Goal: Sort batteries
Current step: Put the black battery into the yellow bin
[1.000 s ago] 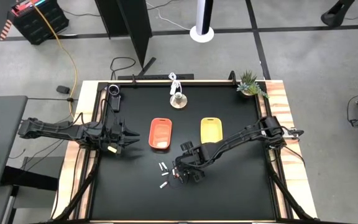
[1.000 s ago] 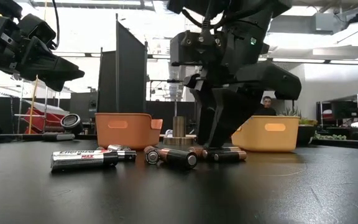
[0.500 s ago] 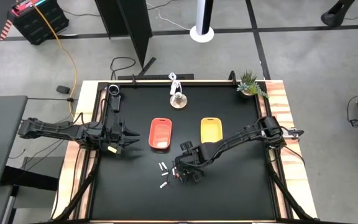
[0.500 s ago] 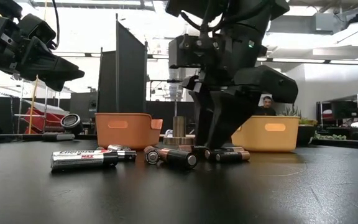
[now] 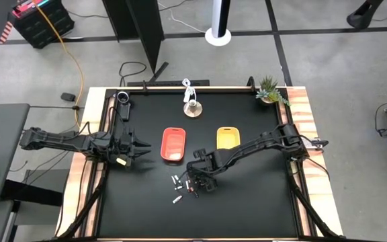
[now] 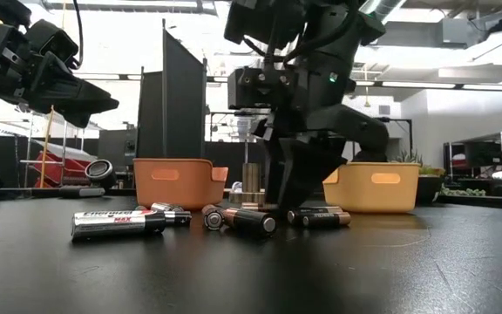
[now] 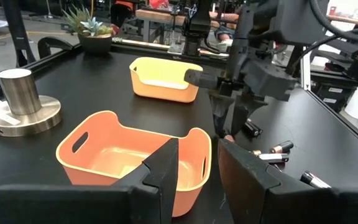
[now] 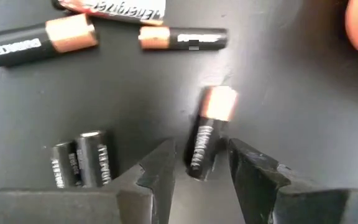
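Black table (image 5: 247,202); orange tray (image 5: 173,144) and yellow tray (image 5: 228,138) mid-table. Left gripper (image 5: 142,152) hovers beside the orange tray, fingers slightly apart, empty. Right gripper (image 8: 194,163) low over batteries (image 5: 177,189) near the front, fingers apart straddling copper-tipped battery (image 8: 207,127).

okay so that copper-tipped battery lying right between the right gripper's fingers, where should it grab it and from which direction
Probably mid-body, from straight above. The copper-tipped battery lies flat on the black table, its dark end already between the right gripper's open fingers. Closing across the round barrel, not end to end, suits its long, thin shape. Nearby batteries lie clear of it, leaving the fingers room on both sides.
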Robot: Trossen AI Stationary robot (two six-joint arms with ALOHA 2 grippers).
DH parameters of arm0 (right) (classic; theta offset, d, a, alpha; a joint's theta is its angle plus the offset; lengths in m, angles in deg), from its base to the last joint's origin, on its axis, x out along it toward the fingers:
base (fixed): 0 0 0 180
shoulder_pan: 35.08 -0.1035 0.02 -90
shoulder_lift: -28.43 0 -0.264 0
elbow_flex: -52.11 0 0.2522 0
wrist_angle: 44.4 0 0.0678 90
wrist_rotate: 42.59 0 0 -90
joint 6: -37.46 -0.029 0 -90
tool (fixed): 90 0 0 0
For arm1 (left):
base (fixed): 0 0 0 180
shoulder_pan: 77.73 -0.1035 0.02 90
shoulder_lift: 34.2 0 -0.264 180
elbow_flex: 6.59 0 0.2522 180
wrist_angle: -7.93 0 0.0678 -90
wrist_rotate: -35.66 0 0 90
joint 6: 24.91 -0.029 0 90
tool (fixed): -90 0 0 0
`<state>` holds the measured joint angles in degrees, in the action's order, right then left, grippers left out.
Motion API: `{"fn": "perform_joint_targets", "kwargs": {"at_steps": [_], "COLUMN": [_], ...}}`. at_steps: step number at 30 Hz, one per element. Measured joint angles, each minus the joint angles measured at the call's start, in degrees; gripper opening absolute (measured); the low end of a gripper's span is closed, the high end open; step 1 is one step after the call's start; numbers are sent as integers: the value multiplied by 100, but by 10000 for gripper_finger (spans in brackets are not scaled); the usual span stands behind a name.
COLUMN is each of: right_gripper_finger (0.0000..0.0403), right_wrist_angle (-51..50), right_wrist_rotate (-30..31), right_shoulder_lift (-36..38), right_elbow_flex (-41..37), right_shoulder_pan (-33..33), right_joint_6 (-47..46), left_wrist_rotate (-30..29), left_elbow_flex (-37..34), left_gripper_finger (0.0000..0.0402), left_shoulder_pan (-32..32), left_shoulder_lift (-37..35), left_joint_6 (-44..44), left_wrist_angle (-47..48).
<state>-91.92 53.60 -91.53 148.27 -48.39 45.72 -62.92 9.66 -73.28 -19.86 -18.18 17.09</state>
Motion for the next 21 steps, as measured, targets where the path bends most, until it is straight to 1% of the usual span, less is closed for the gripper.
{"fn": "perform_joint_targets", "kwargs": {"at_steps": [6, 8, 16, 21], "right_gripper_finger": [159, 146, 67, 52], "right_wrist_angle": [79, 86, 91, 110], "right_wrist_rotate": [118, 115, 23, -25], "right_shoulder_lift": [-61, -46, -56, -59], "right_elbow_flex": [2, 6, 16, 18], "right_shoulder_pan": [-10, 0, 103, 119], "right_joint_6": [42, 62, 79, 79], "left_wrist_rotate": [-44, -57, -72, -78], "left_elbow_flex": [-2, -2, -2, -2], "left_gripper_finger": [110, 110, 110, 110], "left_shoulder_pan": [0, 0, 0, 0], "left_shoulder_lift": [1, 0, 0, 0], "left_joint_6": [-4, -4, -4, -4], "left_wrist_angle": [8, 5, 7, 7]}}
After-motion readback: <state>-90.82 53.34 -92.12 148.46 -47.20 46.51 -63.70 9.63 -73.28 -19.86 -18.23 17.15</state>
